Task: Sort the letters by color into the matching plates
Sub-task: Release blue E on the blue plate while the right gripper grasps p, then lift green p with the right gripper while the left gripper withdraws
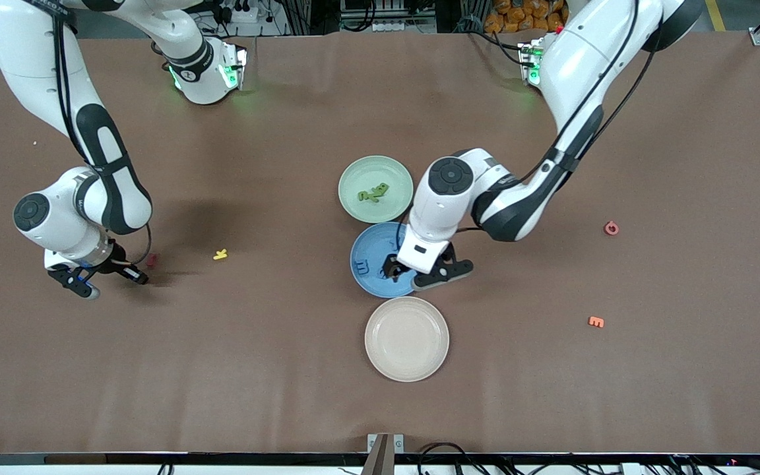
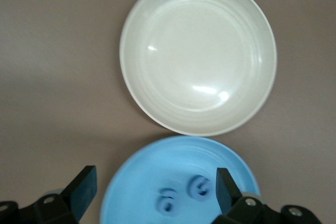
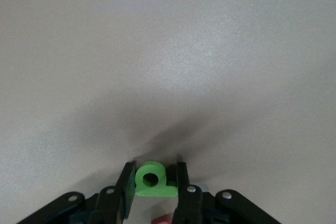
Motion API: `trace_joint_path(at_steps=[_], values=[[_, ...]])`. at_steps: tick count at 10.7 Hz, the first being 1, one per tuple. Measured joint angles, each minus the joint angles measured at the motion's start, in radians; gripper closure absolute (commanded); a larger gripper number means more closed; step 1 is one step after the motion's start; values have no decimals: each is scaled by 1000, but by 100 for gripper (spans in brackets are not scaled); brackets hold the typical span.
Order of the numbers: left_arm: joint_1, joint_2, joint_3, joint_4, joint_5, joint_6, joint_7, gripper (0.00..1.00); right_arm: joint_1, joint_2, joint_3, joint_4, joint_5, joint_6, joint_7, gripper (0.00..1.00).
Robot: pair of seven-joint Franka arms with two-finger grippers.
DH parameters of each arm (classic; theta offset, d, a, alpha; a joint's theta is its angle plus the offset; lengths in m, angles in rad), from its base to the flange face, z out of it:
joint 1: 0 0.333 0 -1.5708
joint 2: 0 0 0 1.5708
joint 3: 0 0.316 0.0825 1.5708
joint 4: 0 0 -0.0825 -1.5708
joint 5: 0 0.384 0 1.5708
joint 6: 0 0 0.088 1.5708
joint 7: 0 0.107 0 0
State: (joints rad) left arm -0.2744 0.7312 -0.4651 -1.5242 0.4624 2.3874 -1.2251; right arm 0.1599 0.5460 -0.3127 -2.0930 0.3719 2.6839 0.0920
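Nearest the front camera lies the cream plate (image 1: 406, 338); just above it the left gripper (image 1: 419, 270) hangs over the blue plate (image 1: 370, 254). Its wrist view shows fingers (image 2: 84, 188) spread wide, two blue letters (image 2: 184, 195) between them. Right gripper (image 3: 152, 190) pinches a green letter (image 3: 152, 179) at the table (image 3: 168, 51).

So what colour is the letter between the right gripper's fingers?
Green. The letter sits between the right gripper's fingers, clearest in the right wrist view.

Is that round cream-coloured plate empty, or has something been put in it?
Empty. The round cream plate shows only its bare, glossy inside in the left wrist view; no letters lie in it, unlike the blue plate beside it.
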Motion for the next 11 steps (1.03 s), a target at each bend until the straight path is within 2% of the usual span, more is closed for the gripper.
trace_joint_path(at_steps=[2,4,5,6,8,10,11], values=[[68,-53,-1,5,-3,-115,164,0,7,2,1,18,0,-41,0,100],[146,-107,-3,-15,-39,-217,291,0,10,1,0,103,1,-211,-1,100],[193,-126,-20,-55,-50,-223,305,0,12,1,0,152,2,-286,0,100],[261,-136,-72,-101,-53,-219,306,0,19,0,0,187,4,-316,0,100],[419,-174,-203,-237,-53,-100,307,0,41,0,1,222,5,-324,0,100],[482,-260,-228,-418,-53,90,309,0,55,0,3,264,7,-386,4,100],[490,-290,-228,-472,-53,128,309,0,69,0,5,284,10,-406,36,100]])
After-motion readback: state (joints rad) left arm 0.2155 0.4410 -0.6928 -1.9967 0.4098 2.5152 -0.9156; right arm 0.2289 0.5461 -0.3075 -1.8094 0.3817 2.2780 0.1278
